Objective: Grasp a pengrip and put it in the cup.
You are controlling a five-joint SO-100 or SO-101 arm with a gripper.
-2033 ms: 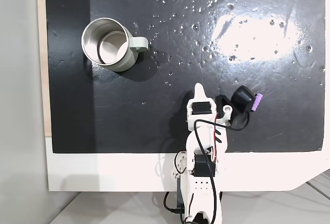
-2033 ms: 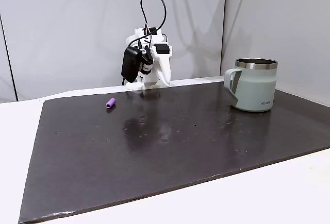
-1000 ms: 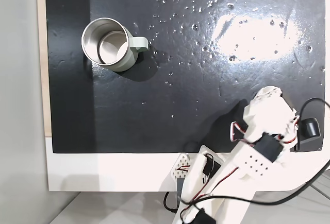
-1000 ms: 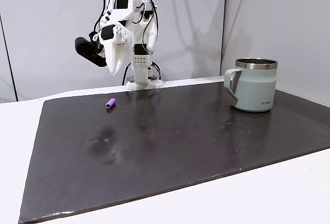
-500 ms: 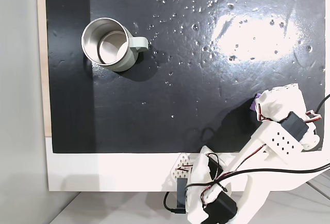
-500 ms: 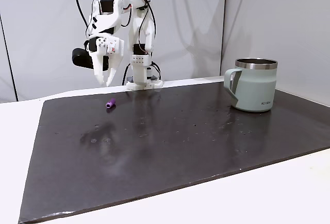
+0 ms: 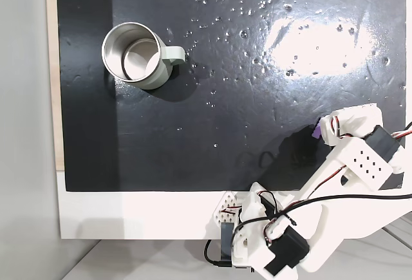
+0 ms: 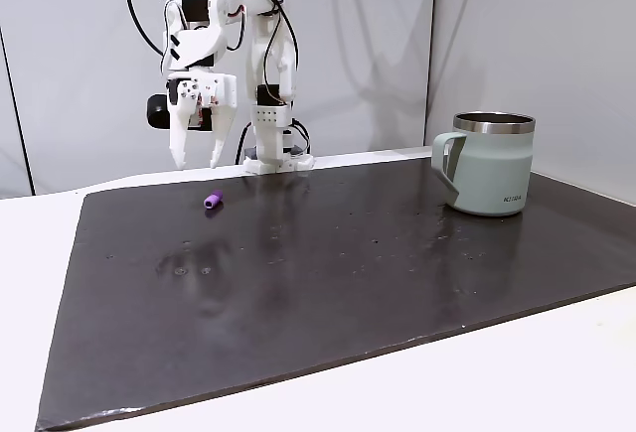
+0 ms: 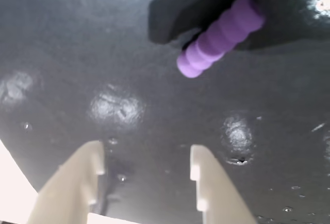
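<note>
1. Fingers (image 9: 198,183) spread apart, holding nothing, poised above the dark mat (image 8: 348,263).
2. Purple pengrip (image 9: 220,36) lying flat on mat, just under them.
3. Cup (image 8: 489,163) upright, far across bench (image 8: 40,243).

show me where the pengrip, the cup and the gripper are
pengrip (image 9: 219,31), wrist view, on its purple ribbed side
cup (image 8: 492,169), a fixed view from the side, on its pale grey-green outer wall
gripper (image 8: 197,163), same fixed view, midway between the two white fingertips, open above the mat
</note>
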